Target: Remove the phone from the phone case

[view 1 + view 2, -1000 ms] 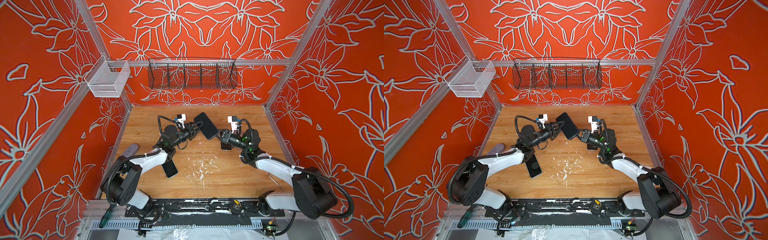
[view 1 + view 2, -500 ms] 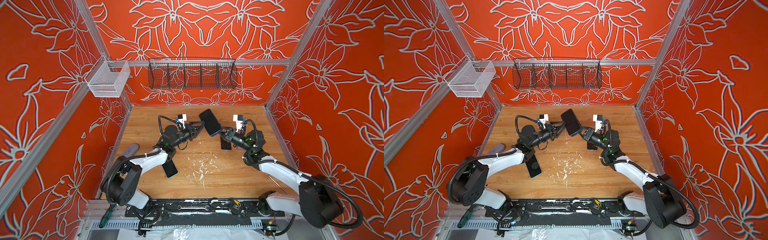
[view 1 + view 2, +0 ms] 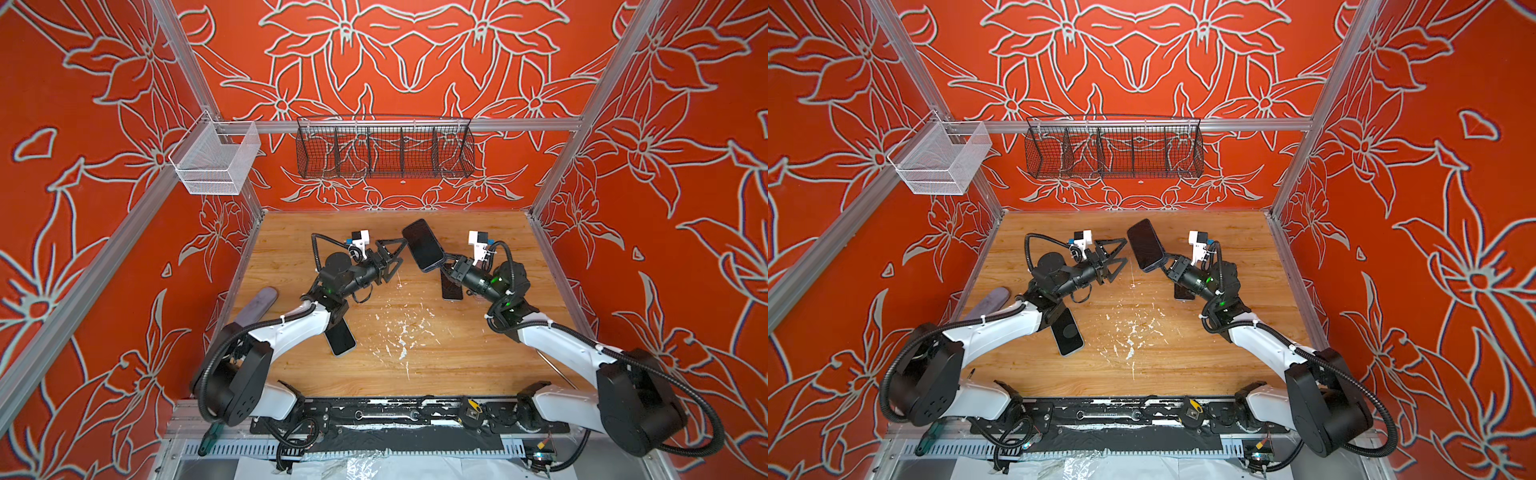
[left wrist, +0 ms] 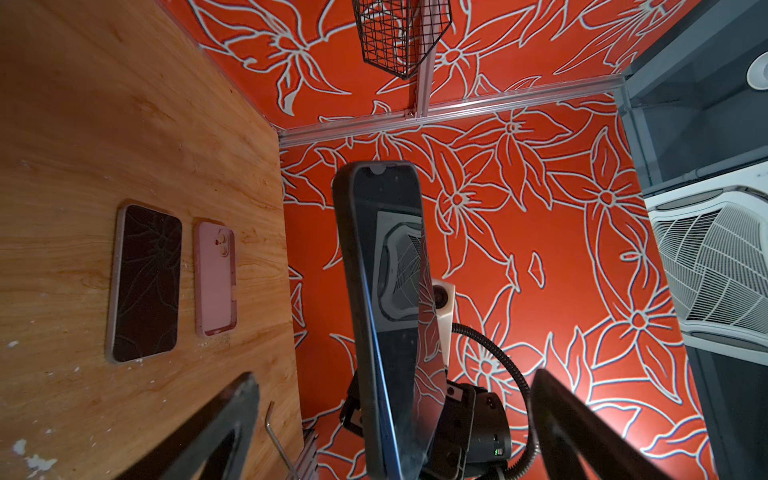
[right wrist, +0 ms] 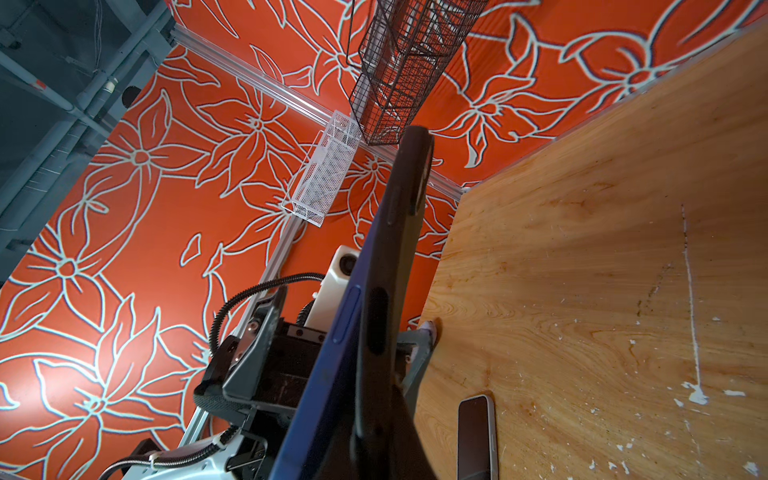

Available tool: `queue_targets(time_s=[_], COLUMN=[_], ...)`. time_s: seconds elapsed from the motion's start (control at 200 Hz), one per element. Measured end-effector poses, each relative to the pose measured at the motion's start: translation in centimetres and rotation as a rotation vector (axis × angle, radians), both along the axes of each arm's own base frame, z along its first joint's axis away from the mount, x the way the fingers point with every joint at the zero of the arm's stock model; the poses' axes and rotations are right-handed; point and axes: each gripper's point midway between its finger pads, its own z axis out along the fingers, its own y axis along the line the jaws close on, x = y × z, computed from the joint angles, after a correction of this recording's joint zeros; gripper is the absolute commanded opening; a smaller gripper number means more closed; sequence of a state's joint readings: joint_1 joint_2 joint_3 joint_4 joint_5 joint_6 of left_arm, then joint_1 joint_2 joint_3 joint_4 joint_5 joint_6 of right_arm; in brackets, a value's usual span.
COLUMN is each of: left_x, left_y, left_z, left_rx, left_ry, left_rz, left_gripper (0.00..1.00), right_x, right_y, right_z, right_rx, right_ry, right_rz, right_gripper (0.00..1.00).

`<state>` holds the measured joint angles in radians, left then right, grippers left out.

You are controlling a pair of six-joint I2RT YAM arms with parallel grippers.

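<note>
Step in hand: separation, not yet done. The phone (image 3: 423, 245) sits partly out of its black phone case (image 5: 401, 249), raised off the wooden table (image 3: 415, 365) at centre frame in both top views.

My right gripper (image 3: 445, 264) is clamped on the phone's lower end. My left gripper (image 3: 404, 250) has its jaws spread wide just beside the upper left edge and holds nothing. I cannot confirm contact.

Next, I judge, the left jaws must close on the case rim alone and peel it away.
</note>
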<state>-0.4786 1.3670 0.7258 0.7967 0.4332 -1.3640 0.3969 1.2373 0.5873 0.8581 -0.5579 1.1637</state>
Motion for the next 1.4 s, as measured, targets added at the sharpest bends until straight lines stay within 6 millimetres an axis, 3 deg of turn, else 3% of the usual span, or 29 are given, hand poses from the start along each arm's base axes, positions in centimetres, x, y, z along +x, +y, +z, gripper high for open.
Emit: queue_targets(time_s=[0.295, 0.47, 0.691, 0.811, 1.056, 1.401], left_x=[-4.4, -5.8, -6.6, -6.2, -3.4, -2.0], left_y=[2.7, 3.8, 2.8, 2.2, -0.3, -4.0], left_z=[3.4, 2.3, 1.3, 0.9, -1.1, 3.0], left_rx=[0.053, 0.080, 0.040, 0.020, -0.021, -0.111], left_ry=[0.020, 0.118, 0.218, 0.245, 0.311, 0.249], left_rz=[0.114, 0.165, 0.164, 0.170, 0.170, 0.095], left_gripper=[0.97, 0.97, 0.97, 0.97, 0.97, 0.97], right_x=[0.9, 1.9, 2.8, 3.0, 3.0, 2.7], right_y=[-0.3, -0.3, -0.4, -0.6, -0.8, -0.6], right_z=[-0.5, -1.5, -1.7, -1.4, -1.5, -1.6], right_rx=[0.000, -0.001, 0.013, 0.023, 0.033, 0.041], right_ry=[0.003, 0.014, -0.002, -0.016, -0.024, -0.030], right_rz=[-0.039, -0.063, -0.095, -0.108, -0.137, -0.151], right_gripper=[0.05, 0.05, 0.05, 0.05, 0.05, 0.05])
